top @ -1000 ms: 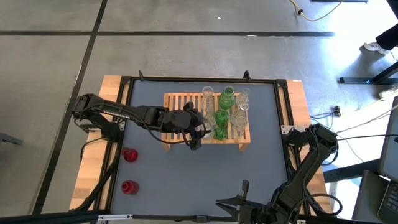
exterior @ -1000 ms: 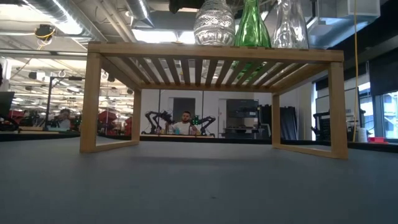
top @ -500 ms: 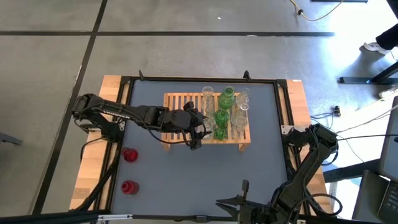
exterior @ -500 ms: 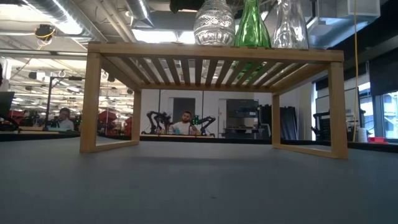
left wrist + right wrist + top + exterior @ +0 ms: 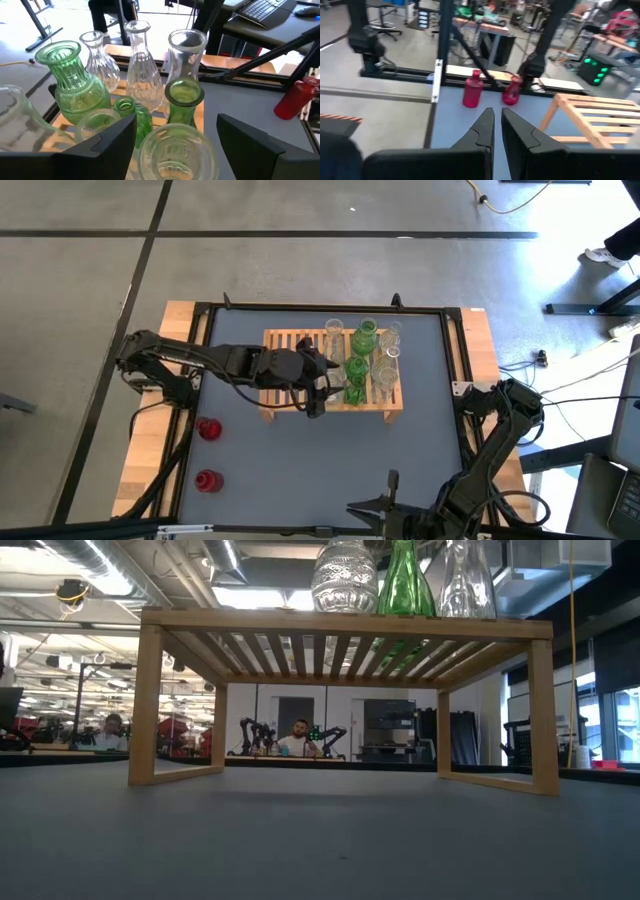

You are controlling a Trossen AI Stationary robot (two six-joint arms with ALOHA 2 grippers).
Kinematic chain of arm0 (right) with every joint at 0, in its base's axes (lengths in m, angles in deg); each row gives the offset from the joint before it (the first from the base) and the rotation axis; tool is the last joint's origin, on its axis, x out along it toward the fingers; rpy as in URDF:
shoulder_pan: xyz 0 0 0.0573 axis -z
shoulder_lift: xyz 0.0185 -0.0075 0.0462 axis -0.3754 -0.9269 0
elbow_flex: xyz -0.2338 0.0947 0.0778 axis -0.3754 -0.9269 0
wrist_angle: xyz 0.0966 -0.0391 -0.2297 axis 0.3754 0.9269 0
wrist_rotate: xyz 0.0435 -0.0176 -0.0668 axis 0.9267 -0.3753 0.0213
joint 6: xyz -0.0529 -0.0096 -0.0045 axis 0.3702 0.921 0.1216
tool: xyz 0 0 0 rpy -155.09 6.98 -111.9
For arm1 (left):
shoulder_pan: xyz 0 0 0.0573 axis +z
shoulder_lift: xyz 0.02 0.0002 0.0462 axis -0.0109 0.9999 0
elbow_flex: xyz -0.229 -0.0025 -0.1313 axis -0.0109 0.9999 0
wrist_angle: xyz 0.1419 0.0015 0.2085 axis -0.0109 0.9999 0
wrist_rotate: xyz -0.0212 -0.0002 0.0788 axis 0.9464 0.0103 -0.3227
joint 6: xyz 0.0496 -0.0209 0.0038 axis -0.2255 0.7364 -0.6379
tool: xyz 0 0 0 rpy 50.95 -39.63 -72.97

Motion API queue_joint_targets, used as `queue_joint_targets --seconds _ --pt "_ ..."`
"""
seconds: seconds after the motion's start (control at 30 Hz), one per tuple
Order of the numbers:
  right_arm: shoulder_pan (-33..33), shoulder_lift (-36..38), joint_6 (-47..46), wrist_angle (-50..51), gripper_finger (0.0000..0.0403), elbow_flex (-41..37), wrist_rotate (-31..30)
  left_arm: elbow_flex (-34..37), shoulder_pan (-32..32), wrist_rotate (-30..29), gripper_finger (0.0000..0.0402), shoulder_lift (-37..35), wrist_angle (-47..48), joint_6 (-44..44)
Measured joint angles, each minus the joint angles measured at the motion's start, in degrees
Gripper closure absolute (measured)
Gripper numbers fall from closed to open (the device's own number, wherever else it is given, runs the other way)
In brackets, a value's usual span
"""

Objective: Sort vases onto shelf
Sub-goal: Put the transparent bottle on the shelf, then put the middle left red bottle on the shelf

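The wooden shelf (image 5: 285, 345) stands mid-table on its short legs; it also shows in the low view (image 5: 340, 622). Several clear and green vases (image 5: 364, 335) stand on the slats of its right half. Two red vases (image 5: 208, 429) (image 5: 207, 479) stand on the mat at the table's left. My left gripper (image 5: 320, 392) hovers over the shelf, open. In the left wrist view its fingers (image 5: 250, 145) stand on either side of a clear vase's rim (image 5: 177, 150) without touching it. My right arm (image 5: 500, 430) waits at the table's right edge, its gripper (image 5: 497, 127) shut and empty.
Green vases (image 5: 75, 85) (image 5: 182, 102) and clear vases (image 5: 142, 65) crowd close beyond the left gripper's fingers. The shelf's left half is bare slats. People sit at desks in the room behind (image 5: 298, 740). A black frame rims the mat (image 5: 330, 308).
My left arm has risen slightly, over the vases on the shelf. The vases have stayed in place.
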Motion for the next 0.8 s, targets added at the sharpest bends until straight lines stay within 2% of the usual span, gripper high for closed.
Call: queue_joint_targets --seconds 0.13,0.4,0.57,0.8 --pt "0.0 0.0 0.0 0.0 0.0377 0.0 2.4 -4.1 -1.1 0.1 0.0133 0.0 4.2 -1.1" --pt "0.0 0.0 0.0 0.0 0.0377 0.0 2.0 -15.4 -6.4 0.1 0.0133 0.0 18.9 -0.4" --pt "0.0 0.0 -0.3 -0.3 0.0377 0.0 3.3 -19.2 -13.7 0.2 0.0133 0.0 28.2 6.6" --pt "0.9 0.0 -0.3 -0.5 0.0377 0.0 5.3 -19.3 -24.0 -0.9 0.0133 0.0 41.2 17.8"
